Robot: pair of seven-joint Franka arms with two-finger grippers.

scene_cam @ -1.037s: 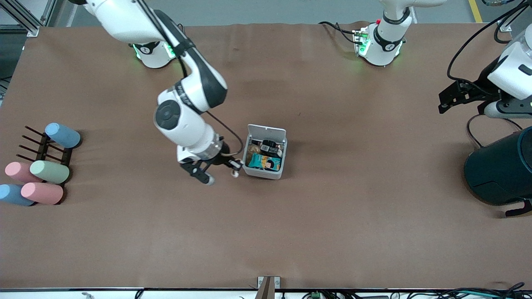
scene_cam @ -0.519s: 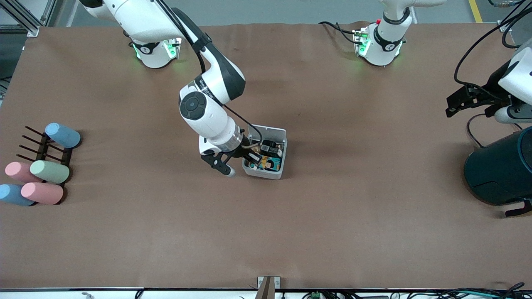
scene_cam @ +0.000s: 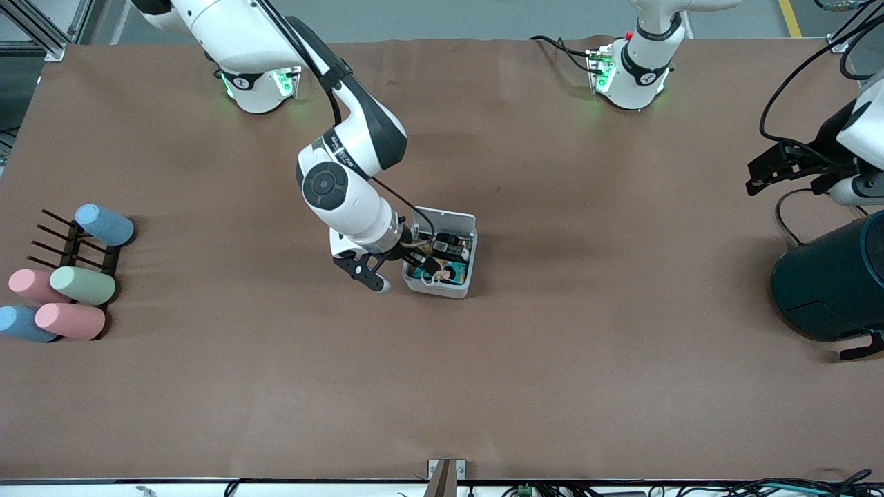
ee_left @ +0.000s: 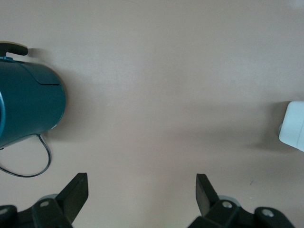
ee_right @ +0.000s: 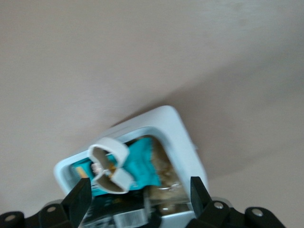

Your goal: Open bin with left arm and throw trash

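Observation:
The small white bin [scene_cam: 461, 284] stands mid-table with its lid [scene_cam: 445, 219] raised upright on the side farther from the front camera. Inside lie a teal packet [scene_cam: 449, 273], dark scraps [scene_cam: 449, 245] and the white bow-shaped loop [scene_cam: 429, 279]. My right gripper [scene_cam: 399, 270] hangs open and empty over the bin's edge toward the right arm's end. In the right wrist view the loop [ee_right: 109, 164] lies on the teal packet [ee_right: 140, 166] in the bin [ee_right: 183, 137], free of my right gripper [ee_right: 138, 197]. My left gripper [scene_cam: 766, 172] is open and empty, waiting over the table near the teal bin.
A big dark teal round bin [scene_cam: 832, 279] stands at the left arm's end, also in the left wrist view [ee_left: 28, 109]. Several pastel cylinders [scene_cam: 83, 284] and a dark rack [scene_cam: 72, 245] lie at the right arm's end. The white bin's corner [ee_left: 293, 126] shows in the left wrist view.
My right gripper moved from beside the bin to over it and let go of the white loop, which now lies in the bin. My left gripper drifted slightly toward its end of the table.

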